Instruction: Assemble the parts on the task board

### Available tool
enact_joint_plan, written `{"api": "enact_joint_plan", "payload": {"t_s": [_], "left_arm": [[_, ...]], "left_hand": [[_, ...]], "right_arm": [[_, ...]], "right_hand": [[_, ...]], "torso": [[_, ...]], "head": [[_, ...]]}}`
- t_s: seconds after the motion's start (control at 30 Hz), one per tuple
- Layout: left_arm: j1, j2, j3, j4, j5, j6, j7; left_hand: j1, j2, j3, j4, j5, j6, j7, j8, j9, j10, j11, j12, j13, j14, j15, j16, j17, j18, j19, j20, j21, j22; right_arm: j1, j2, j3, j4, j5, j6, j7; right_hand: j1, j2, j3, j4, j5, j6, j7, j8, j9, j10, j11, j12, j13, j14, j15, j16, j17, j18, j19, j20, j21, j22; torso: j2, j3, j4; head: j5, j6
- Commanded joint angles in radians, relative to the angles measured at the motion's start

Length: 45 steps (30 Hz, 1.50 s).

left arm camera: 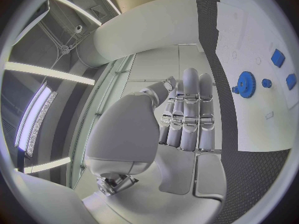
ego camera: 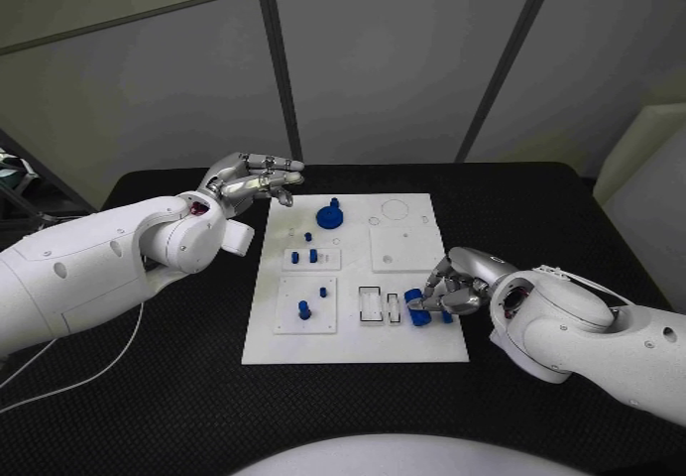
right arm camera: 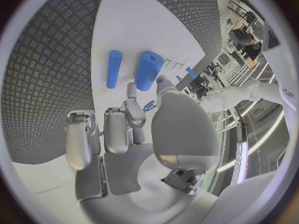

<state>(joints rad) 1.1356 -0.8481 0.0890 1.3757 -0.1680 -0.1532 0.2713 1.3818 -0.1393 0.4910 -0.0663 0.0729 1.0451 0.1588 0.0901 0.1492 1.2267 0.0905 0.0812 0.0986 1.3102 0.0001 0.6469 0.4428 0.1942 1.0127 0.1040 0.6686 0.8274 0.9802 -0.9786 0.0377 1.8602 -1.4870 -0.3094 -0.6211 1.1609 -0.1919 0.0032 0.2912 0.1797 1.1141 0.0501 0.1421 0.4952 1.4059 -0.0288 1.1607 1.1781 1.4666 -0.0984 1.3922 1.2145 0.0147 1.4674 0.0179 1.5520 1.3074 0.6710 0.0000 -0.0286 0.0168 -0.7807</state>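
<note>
From the head view, the white board [ego camera: 355, 283] lies in the middle of the black counter [ego camera: 572, 228]. The left hand [ego camera: 255, 178] hovers at the board's far left corner, fingers curled in together with nothing between them. Just beside it on the board sits a blue gear [ego camera: 330, 214], and nearer the robot several small blue pegs [ego camera: 304, 257] stand in square insets. The right hand [ego camera: 455, 284] is down at the board's near right part, fingers bent around a thick blue cylinder [ego camera: 419, 306] beside a pair of rectangular slots [ego camera: 371, 303]. Whether it grips it cannot be told from here.

In the left wrist view, the left hand [left arm camera: 187, 119] has its fingers folded close and flat, holding nothing. The gear [left arm camera: 246, 84] lies on the board beyond it, well apart from the fingertips.

In the right wrist view, the right hand [right arm camera: 124, 129] reaches toward a thick cylinder [right arm camera: 149, 70] and a thinner rod [right arm camera: 114, 68], both lying flat on the board. One fingertip is close to or touching the thick one's end; a closed grip is not visible.

The step in hand appears to be picking up a cylinder. Next, the right hand would need to secure it, carry it left, lying flat, and line it up with its rectangular slot.
</note>
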Motion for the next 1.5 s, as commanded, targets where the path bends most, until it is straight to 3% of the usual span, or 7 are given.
{"api": "enact_joint_plan", "payload": {"t_s": [0.03, 0.5, 0.63, 0.8, 1.1, 1.27, 1.5], "left_arm": [[0.001, -0.001, 0.001, 0.001, 0.009, 0.009, 0.010], [0.000, -0.002, 0.000, -0.002, 0.009, 0.021, -0.005], [0.000, -0.002, 0.000, -0.003, 0.009, 0.023, -0.007], [-0.002, -0.003, 0.000, -0.003, 0.009, 0.024, -0.007], [-0.004, -0.001, 0.000, -0.006, 0.009, 0.025, -0.008], [-0.005, 0.001, 0.000, -0.005, 0.009, 0.026, -0.009], [-0.005, 0.001, 0.000, -0.002, 0.009, 0.028, -0.011]], "left_hand": [[-0.004, 0.004, -0.007, 0.000, 0.000, 0.006, 0.002, -0.003, 0.001, -0.001, -0.002, 0.003, 0.001, 0.002, 0.002, -0.006, -0.002, -0.012, 0.001, 0.003, -0.007, -0.001], [-0.005, 0.004, -0.008, 0.000, -0.001, 0.005, 0.002, -0.004, 0.001, -0.002, -0.002, 0.003, 0.001, 0.002, 0.002, -0.007, -0.002, -0.012, 0.000, 0.004, -0.008, -0.002], [-0.005, 0.004, -0.008, 0.000, -0.001, 0.005, 0.002, -0.004, 0.001, -0.002, -0.002, 0.003, 0.001, 0.002, 0.002, -0.007, -0.002, -0.012, 0.000, 0.004, -0.008, -0.002], [-0.005, 0.004, -0.008, 0.000, -0.001, 0.005, 0.002, -0.004, 0.001, -0.002, -0.002, 0.003, 0.001, 0.002, 0.002, -0.007, -0.002, -0.012, 0.000, 0.004, -0.008, -0.002], [-0.005, 0.004, -0.008, 0.000, -0.001, 0.005, 0.002, -0.004, 0.001, -0.002, -0.002, 0.003, 0.001, 0.002, 0.002, -0.007, -0.002, -0.012, 0.000, 0.004, -0.008, -0.002], [-0.005, 0.004, -0.008, 0.000, -0.001, 0.005, 0.002, -0.004, 0.001, -0.002, -0.002, 0.003, 0.001, 0.002, 0.002, -0.007, -0.002, -0.012, 0.000, 0.004, -0.008, -0.002], [-0.006, 0.006, -0.008, 0.001, -0.002, 0.004, 0.002, -0.005, 0.001, -0.004, -0.001, 0.002, 0.001, 0.002, 0.003, -0.009, -0.002, -0.012, 0.000, 0.004, -0.009, -0.002]], "right_arm": [[-0.003, 0.006, -0.001, -0.002, -0.045, 0.059, -0.050], [-0.027, 0.034, -0.003, -0.010, -0.061, 0.104, -0.065], [-0.029, 0.033, -0.003, -0.010, -0.067, 0.057, -0.060], [-0.030, 0.022, -0.002, 0.013, -0.077, -0.056, -0.033], [-0.029, 0.028, -0.001, 0.061, -0.043, -0.191, 0.010], [-0.029, 0.068, 0.000, 0.048, -0.016, -0.186, 0.013], [-0.029, 0.130, 0.000, 0.009, 0.007, -0.107, -0.006]], "right_hand": [[0.012, 0.002, -0.005, 0.000, 0.005, 0.000, -0.002, -0.002, 0.002, 0.005, 0.003, 0.006, 0.001, 0.042, 0.004, 0.007, 0.001, -0.010, 0.096, -0.001, 0.004, 0.249], [0.029, 0.008, -0.009, -0.002, 0.006, 0.010, -0.005, 0.002, 0.024, 0.005, 0.000, 0.013, 0.011, 0.043, 0.003, 0.013, 0.013, -0.012, 0.100, -0.002, 0.011, 0.256], [0.044, 0.023, -0.002, -0.002, 0.009, 0.021, -0.009, 0.006, 0.041, 0.009, -0.003, 0.020, 0.020, 0.044, 0.001, 0.018, 0.024, -0.014, 0.102, -0.004, 0.017, 0.262], [0.064, 0.047, 0.010, -0.004, 0.015, 0.034, -0.014, 0.009, 0.062, 0.013, -0.008, 0.026, 0.029, 0.047, -0.003, 0.028, 0.043, -0.015, 0.103, -0.007, 0.019, 0.263], [0.040, 0.057, 0.005, 0.001, 0.020, 0.054, -0.021, 0.012, 0.084, 0.016, -0.013, 0.024, 0.030, 0.050, -0.008, 0.039, 0.064, -0.015, 0.103, -0.011, 0.019, 0.263], [0.032, 0.061, 0.005, 0.002, 0.021, 0.053, -0.021, 0.010, 0.088, 0.015, -0.014, 0.020, 0.028, 0.050, -0.008, 0.038, 0.062, -0.015, 0.103, -0.011, 0.019, 0.263], [-0.020, 0.065, 0.000, 0.004, 0.020, 0.056, -0.023, 0.002, 0.104, 0.013, -0.015, 0.008, 0.022, 0.047, -0.009, 0.034, 0.057, -0.015, 0.103, -0.013, 0.019, 0.263]], "torso": [[0.001, 0.0006, -0.0016], [0.000, -0.0002, -0.0022], [-0.001, -0.0004, -0.0029], [-0.002, 0.0010, -0.0034], [-0.002, -0.0018, -0.0010], [-0.001, -0.0019, 0.0016], [0.001, -0.0024, -0.0002]], "head": [[0.003, -0.002], [0.004, -0.007], [0.005, -0.007], [0.007, -0.005], [0.002, 0.004], [0.003, 0.007], [0.011, 0.004]]}}
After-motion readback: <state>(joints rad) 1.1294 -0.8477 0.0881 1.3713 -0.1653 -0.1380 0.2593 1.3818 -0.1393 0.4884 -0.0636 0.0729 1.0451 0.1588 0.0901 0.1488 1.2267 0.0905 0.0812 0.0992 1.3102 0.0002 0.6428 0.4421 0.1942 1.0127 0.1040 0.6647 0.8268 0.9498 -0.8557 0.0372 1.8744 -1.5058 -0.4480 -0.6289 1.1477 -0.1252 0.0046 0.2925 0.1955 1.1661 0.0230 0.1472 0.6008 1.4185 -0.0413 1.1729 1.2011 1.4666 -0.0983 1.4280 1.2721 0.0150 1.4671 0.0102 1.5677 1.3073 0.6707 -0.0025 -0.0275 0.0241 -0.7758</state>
